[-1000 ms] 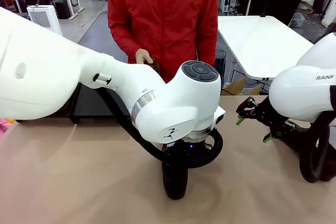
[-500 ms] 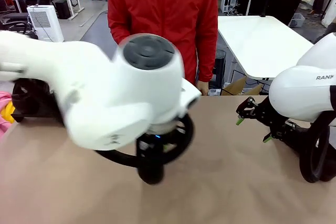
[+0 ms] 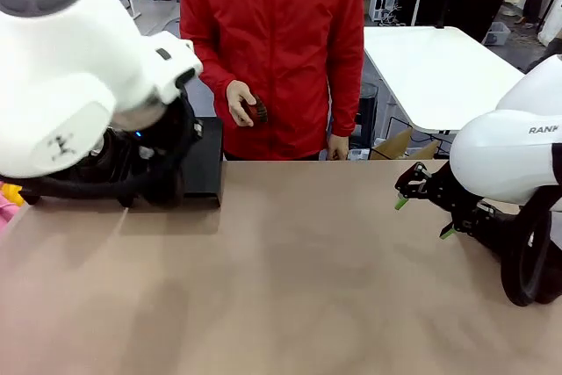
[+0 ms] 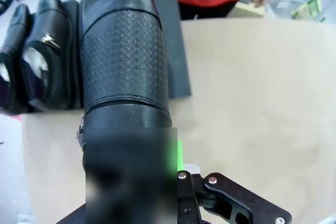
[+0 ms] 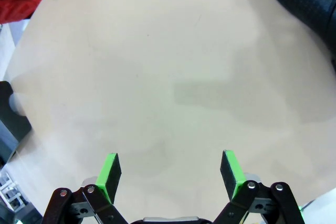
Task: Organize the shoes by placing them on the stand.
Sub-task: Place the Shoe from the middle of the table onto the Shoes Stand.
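The table (image 3: 307,287) is shown with the stand (image 4: 176,40) at its far left; two shoes (image 4: 37,51) are already set there. A third shoe (image 4: 123,61) is pinched near its heel end by the left gripper (image 4: 157,156), toe pointed toward the stand. The right gripper (image 5: 169,156) is held spread above bare table. The glossy leather is judged stiff but slippery; the paper-stuffed collar is best gripped.
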